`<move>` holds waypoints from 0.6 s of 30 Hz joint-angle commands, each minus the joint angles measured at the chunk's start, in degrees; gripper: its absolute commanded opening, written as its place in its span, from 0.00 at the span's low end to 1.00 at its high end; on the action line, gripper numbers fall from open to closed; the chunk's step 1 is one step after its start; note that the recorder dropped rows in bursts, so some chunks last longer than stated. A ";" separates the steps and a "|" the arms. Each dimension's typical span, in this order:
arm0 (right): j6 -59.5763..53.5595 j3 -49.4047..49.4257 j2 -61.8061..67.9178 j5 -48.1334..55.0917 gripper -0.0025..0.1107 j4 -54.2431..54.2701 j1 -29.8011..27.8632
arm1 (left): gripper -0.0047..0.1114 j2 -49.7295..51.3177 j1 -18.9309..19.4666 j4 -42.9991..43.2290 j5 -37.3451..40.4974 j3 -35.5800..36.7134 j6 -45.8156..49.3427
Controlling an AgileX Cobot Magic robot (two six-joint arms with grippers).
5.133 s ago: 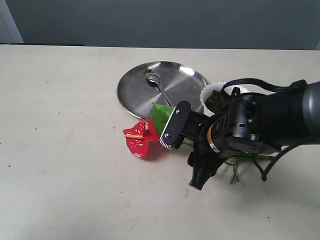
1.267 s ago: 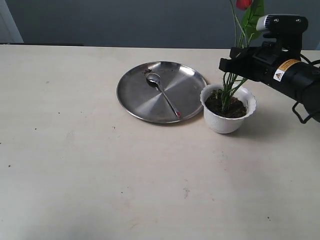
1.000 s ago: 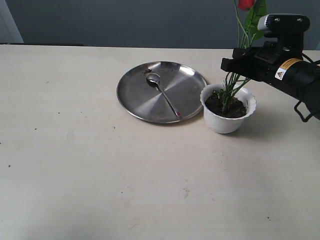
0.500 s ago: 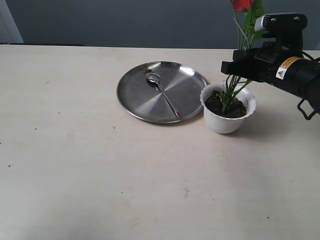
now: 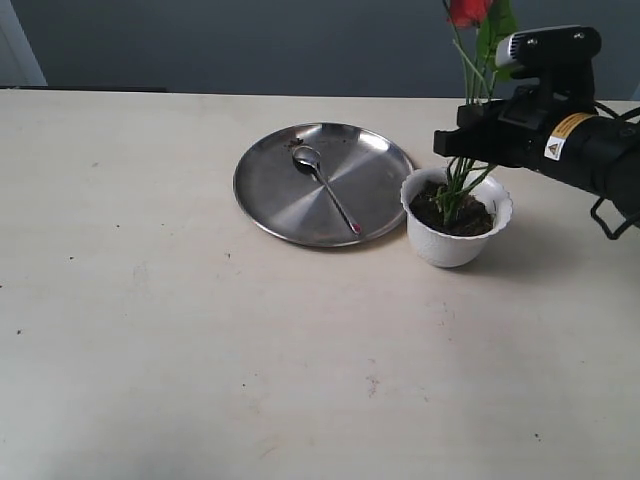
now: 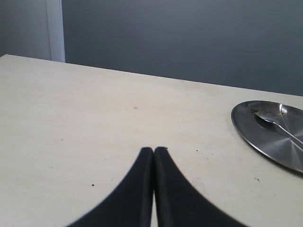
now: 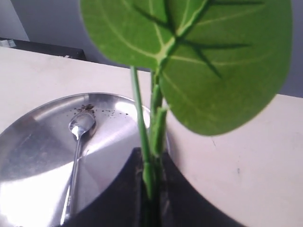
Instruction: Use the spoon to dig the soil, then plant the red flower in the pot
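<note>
The red flower (image 5: 466,10) stands upright with its thin green stems (image 5: 456,178) down in the dark soil (image 5: 455,213) of the white scalloped pot (image 5: 455,240). My right gripper (image 5: 462,145) is shut on those stems just above the pot; the wrist view shows the stems (image 7: 147,161) pinched between the black fingers (image 7: 128,189) under the big green leaf (image 7: 199,52). The silver spoon (image 5: 322,185) lies on the round steel plate (image 5: 270,190), bowl away from the pot. My left gripper (image 6: 154,151) is shut on nothing above bare table, outside the exterior view.
The steel plate sits just left of the pot, nearly touching it, with a few soil crumbs near the spoon bowl (image 7: 83,124). The pale table (image 5: 200,350) runs to a dark grey back wall.
Five seconds ago the flower lay on the table under my right gripper; it stands in the pot now. Over the last second the gripper and flower top shifted slightly left.
</note>
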 commanded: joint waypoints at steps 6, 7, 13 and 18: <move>-1.45 2.20 2.42 16.85 0.03 4.47 2.63 | 0.04 -0.28 -0.37 0.09 -0.86 0.14 -0.06; -1.45 2.20 2.42 18.02 0.03 4.47 2.63 | 0.04 -0.28 -0.37 0.09 -0.86 0.14 -0.06; -1.61 2.20 2.42 20.43 0.03 4.82 2.28 | 0.04 -0.28 -0.37 0.09 -0.86 0.14 -0.06; -1.61 2.20 5.48 22.78 0.03 4.82 2.28 | 0.04 -0.28 -0.37 0.09 -0.86 0.14 -0.06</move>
